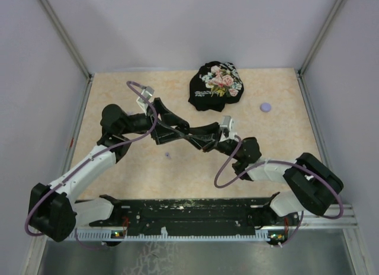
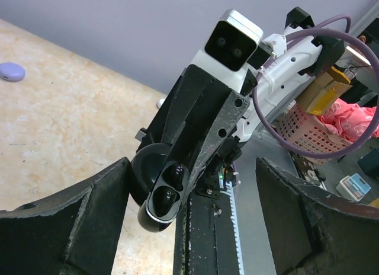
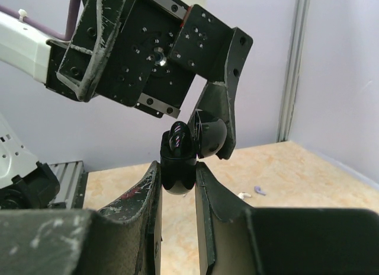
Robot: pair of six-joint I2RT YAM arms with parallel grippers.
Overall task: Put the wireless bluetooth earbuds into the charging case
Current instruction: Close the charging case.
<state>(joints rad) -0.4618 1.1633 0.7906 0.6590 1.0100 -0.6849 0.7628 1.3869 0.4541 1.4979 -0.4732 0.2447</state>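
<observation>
The right gripper [image 3: 177, 180] is clamped on the lower body of a black charging case [image 2: 161, 198] and holds it above the tabletop [image 1: 118, 85] with the lid swung open. A black earbud [image 3: 177, 137] stands in the top of the case, its glossy end poking above the rim. The left gripper [image 2: 193, 165] faces it from the other side with its fingers [image 2: 89, 216] spread wide and the case between them, not gripped; one finger reaches down just beside the open lid. The two arms meet over the middle of the tabletop. Below them, a tiny lavender earbud [image 1: 167, 154] lies on the bare surface. Further back sit a black floral cloth [image 1: 216, 85] and, to its right, a round lavender puck [image 1: 266, 107], well apart from the grippers
</observation>
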